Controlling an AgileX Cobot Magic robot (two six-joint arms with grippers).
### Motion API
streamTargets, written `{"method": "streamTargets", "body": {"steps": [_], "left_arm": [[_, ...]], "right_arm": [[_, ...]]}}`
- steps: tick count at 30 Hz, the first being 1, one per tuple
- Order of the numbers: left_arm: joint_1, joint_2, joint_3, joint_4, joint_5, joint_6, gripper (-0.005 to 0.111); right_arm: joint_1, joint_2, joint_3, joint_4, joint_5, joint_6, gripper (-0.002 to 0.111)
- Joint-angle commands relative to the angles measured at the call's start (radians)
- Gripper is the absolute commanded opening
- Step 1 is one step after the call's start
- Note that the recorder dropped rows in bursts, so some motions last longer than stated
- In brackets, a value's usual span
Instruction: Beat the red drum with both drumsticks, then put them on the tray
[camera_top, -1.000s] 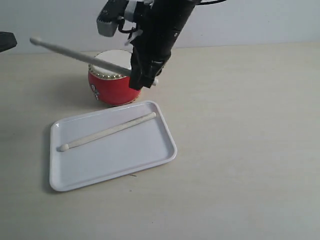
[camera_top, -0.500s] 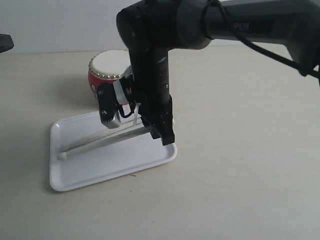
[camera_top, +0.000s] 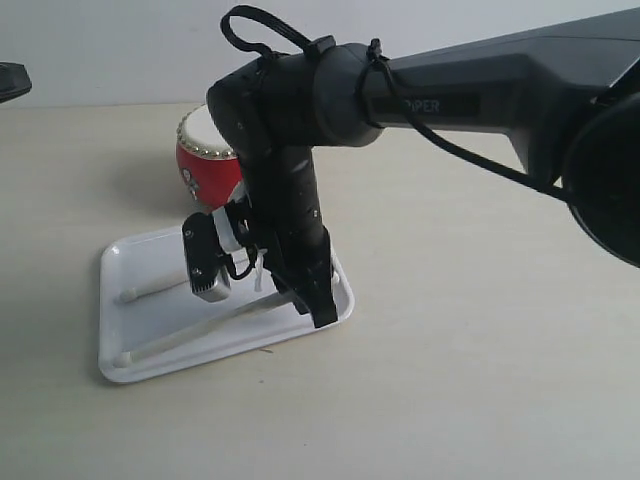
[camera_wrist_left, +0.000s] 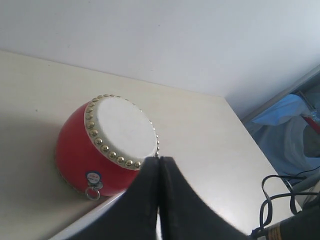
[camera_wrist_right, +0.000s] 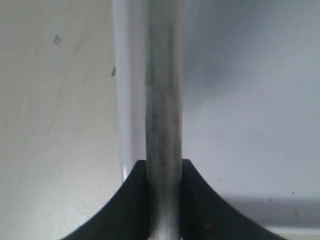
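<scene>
Lowered right pincer (camera_wrist_right: 162, 169) clamps drumstick (camera_wrist_right: 162, 95) over tray (camera_wrist_right: 240, 100).

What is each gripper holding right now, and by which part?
The right gripper clamps a drumstick near its butt end; the left gripper is shut, holding nothing.

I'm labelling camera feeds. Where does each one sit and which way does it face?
Exterior: off the arms, looking down at the drum and tray; the right arm shows.
Left wrist: behind the shut left fingers, facing the drum.
Right wrist: behind the right fingers, looking along the drumstick they grip, tray beyond.
Shared: exterior and left wrist both show the drum.
</scene>
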Motion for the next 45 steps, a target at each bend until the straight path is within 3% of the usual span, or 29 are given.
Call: {"method": "streamTargets", "body": {"steps": [1,4,7,20,25,27,28,29,30,31,33,35,39,45], "left_arm": [[0.002,-0.007,0.004,-0.004,0.017,0.007,0.001],[0.002,-0.007,0.004,-0.004,0.017,0.007,0.001],[0.002,-0.007,0.004,-0.004,0.017,0.007,0.001],[0.002,-0.007,0.004,0.005,0.04,0.007,0.001],[-0.006,-0.021,0.004,0.038,0.002,0.051,0.0],[-0.051,-0.068,0.004,0.106,-0.201,0.016,0.0],[-0.113,-0.114,0.006,0.192,-0.409,-0.067,0.0],[-0.146,-0.133,0.009,0.235,-0.501,-0.109,0.0],[-0.234,-0.177,0.027,0.342,-0.727,-0.219,0.0],[-0.277,-0.198,0.037,0.378,-0.815,-0.268,0.0],[-0.427,-0.253,0.103,0.434,-1.167,-0.316,0.0],[-0.495,-0.267,0.124,0.436,-1.259,-0.314,0.0],[-0.531,-0.272,0.149,0.456,-1.279,-0.312,0.0],[-0.554,-0.33,0.192,0.543,-1.292,-0.358,0.0]], "right_arm": [[0.001,-0.002,0.001,0.0,-0.027,0.027,0.017],[0.001,-0.002,0.001,0.0,-0.037,0.027,0.04],[0.001,-0.002,0.001,0.0,-0.073,0.061,0.051],[-0.011,-0.179,-0.001,0.001,-0.169,0.218,0.051],[-0.055,-0.245,-0.001,0.083,-0.173,0.275,0.05],[-0.097,-0.272,-0.001,0.202,-0.171,0.28,0.047],[-0.137,-0.287,-0.001,0.292,-0.164,0.28,0.043],[-0.154,-0.291,-0.001,0.333,-0.159,0.28,0.04],[-0.199,-0.3,-0.001,0.405,-0.145,0.28,0.032],[-0.222,-0.3,-0.001,0.432,-0.134,0.28,0.029],[-0.305,-0.302,0.009,0.551,-0.1,0.261,0.014],[-0.37,-0.308,0.053,0.679,-0.098,0.183,0.0],[-0.471,-0.369,0.216,0.901,-0.162,0.037,0.0],[-0.531,-0.557,0.48,0.913,-0.538,0.026,0.0]]}}
